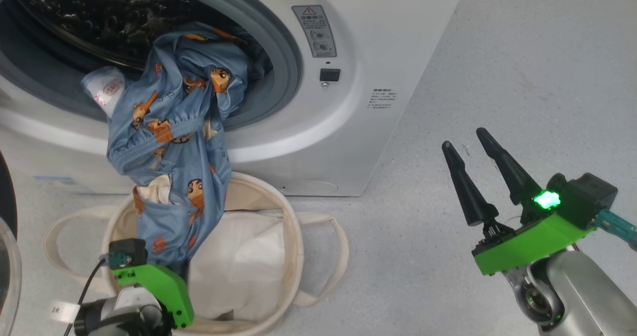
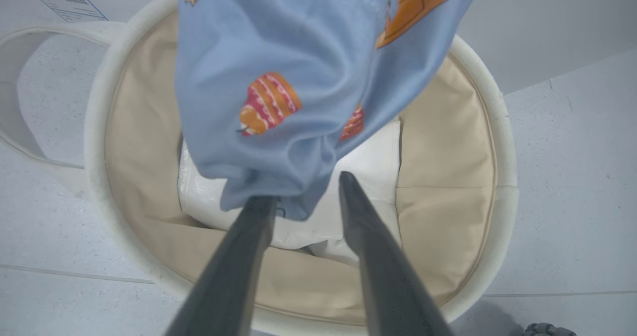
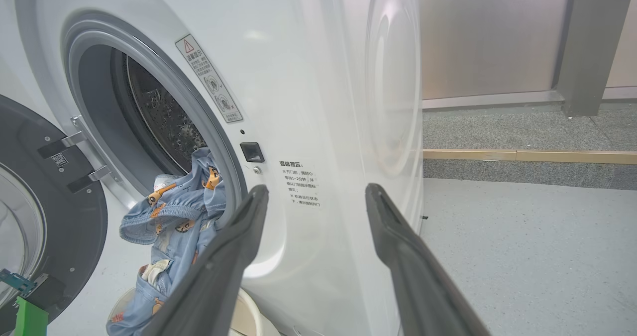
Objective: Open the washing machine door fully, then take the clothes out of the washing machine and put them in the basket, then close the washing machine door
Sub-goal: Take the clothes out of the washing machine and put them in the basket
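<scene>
Now | left claw [image 2: 304,189], right claw [image 1: 464,138] held apart | clothes [image 2: 278,52] to be pulled out of washing machine [image 1: 358,142] into basket [image 2: 448,142]

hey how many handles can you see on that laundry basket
2. In the head view, one loop handle sticks out from the left side of the basket, and the other from its right side. None seems hidden.
</scene>
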Robot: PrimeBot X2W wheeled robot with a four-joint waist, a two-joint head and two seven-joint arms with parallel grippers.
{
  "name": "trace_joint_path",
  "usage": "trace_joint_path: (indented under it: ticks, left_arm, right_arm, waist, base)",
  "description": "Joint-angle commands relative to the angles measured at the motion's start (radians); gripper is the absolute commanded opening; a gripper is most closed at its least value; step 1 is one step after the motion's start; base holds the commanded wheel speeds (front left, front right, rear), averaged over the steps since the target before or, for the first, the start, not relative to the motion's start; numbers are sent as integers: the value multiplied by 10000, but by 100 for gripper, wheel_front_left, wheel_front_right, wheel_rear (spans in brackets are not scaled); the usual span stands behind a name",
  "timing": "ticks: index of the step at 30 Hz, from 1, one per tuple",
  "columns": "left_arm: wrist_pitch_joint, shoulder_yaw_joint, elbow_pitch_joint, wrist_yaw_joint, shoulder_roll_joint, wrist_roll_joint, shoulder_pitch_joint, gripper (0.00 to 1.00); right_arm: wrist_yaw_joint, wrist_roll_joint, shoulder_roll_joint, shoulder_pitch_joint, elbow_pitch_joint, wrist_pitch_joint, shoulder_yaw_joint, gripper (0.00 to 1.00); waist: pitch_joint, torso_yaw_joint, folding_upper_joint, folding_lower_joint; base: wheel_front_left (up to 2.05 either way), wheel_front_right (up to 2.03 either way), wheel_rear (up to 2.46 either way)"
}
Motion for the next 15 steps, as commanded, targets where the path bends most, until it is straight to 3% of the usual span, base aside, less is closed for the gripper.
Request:
trace_joint_path:
  ticks: [1,8,15]
  left_arm:
    - [-167,302,-41,-28,215,-99,-240,100]
    - [-445,272,1,-79,282,-149,-185,100]
    - [-1447,184,-8,-62,546,4,-218,100]
  right_arm:
    - [8,-52,-89,-152,-350,-122,52,100]
    - [8,-57,-21,-130,-268,-122,123,100]
    - [8,0,94,75,-57,-122,126,100]
  waist:
    - [-8,1,0,0]
    - [-210,65,0,0]
    - [-773,237,0,0]
  base:
    - [0,0,0]
    - [0,0,0]
    - [0,0,0]
